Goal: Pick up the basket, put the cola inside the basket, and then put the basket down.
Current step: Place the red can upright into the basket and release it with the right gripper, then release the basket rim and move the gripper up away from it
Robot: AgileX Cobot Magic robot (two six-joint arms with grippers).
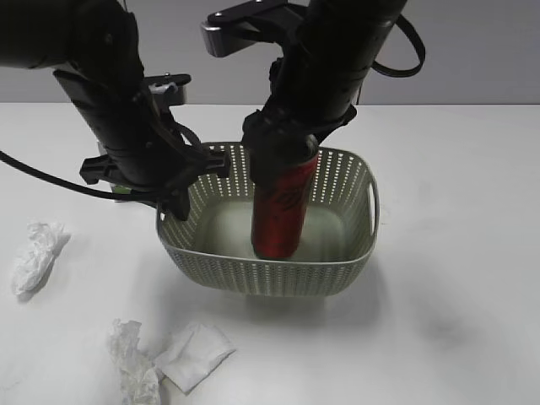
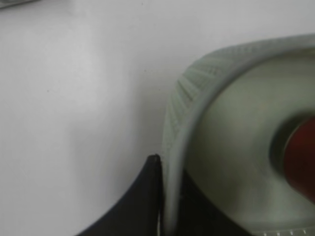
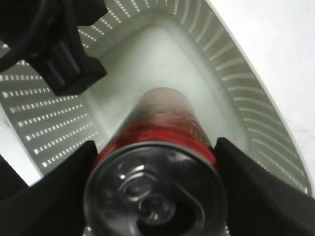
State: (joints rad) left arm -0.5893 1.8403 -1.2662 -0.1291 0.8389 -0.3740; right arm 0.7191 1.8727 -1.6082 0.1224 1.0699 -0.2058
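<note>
Three crumpled white tissues lay on the white worktop (image 1: 456, 278) around the basket (image 1: 270, 272): one tissue (image 1: 35, 256) well apart to its left, a second (image 1: 133, 363) in front of its left corner, and a third (image 1: 196, 354) just beside the second. None of them touched the basket or blocked it.

The pale sage-green basket sat near the middle of the worktop, whether lifted or resting could not be told. Inside it stood the red cola can (image 1: 283, 211), nearly upright and leaning slightly, its base low over the basket's floor near the middle; contact with the floor could not be told.

The right pincer (image 3: 155, 162) was closed around the can's upper part, one dark finger (image 3: 256, 191) on each side, silver top and pull tab facing the wrist camera. The left pincer (image 2: 167, 196) pinched the basket's left rim, one finger (image 2: 142, 196) outside the wall and the other inside, the wall clamped between them.
</note>
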